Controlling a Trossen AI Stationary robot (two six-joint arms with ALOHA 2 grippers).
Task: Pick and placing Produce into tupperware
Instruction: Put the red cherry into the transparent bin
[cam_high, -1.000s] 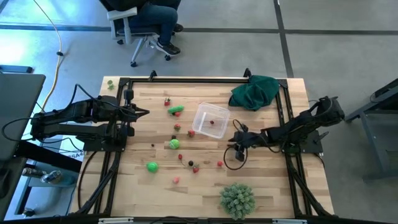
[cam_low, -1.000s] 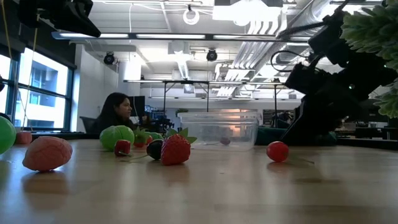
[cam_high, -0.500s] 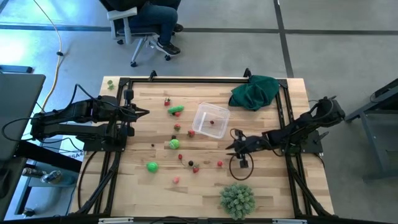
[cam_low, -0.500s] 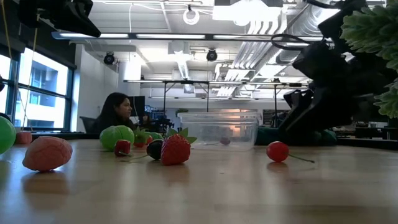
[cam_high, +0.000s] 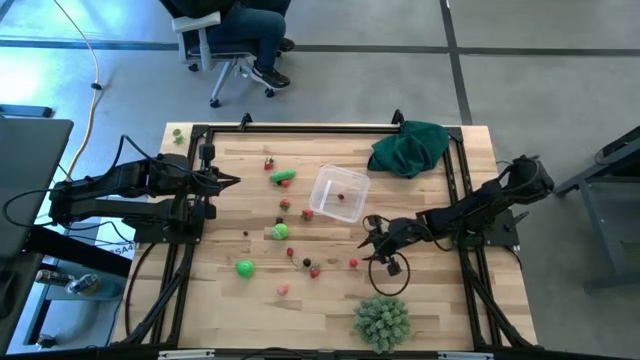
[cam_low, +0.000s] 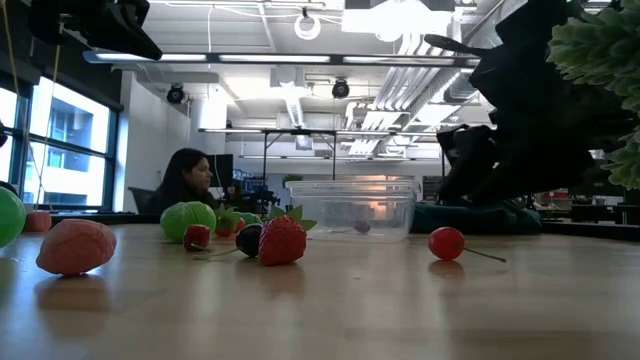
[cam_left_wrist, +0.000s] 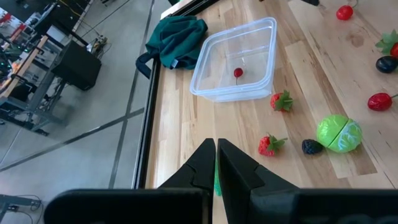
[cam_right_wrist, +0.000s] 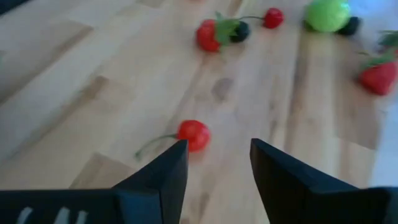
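**Right gripper spreads and lines up on a cherry**

On the left, the left gripper (cam_high: 232, 181) waits over the bench's (cam_high: 440, 310) left edge with its fingers pressed together, holding nothing; it has not moved over the last second.

Moving right, most of the produce is loose on the bench: a green piece (cam_high: 245, 267) near the front, another green piece (cam_high: 280, 232) mid-bench, a strawberry (cam_high: 309, 214) just beside the tupperware (cam_high: 339, 193), and small berries between them. The clear tupperware sits upright near the bench's middle with one small red piece (cam_left_wrist: 237, 73) inside.

Further right, the right gripper (cam_high: 372, 240) has swung away from the tupperware toward the front and now hangs just beside a red cherry (cam_high: 354, 263). Its fingers, narrower a moment ago, are now spread and empty. In the right wrist view the cherry (cam_right_wrist: 193, 135) lies on the wood just ahead of the gap between them, not yet enclosed.

This looks like the approach for the next pick: one piece is in, many remain. The stemmed cherry is small and round, so it may roll if nudged off-centre.
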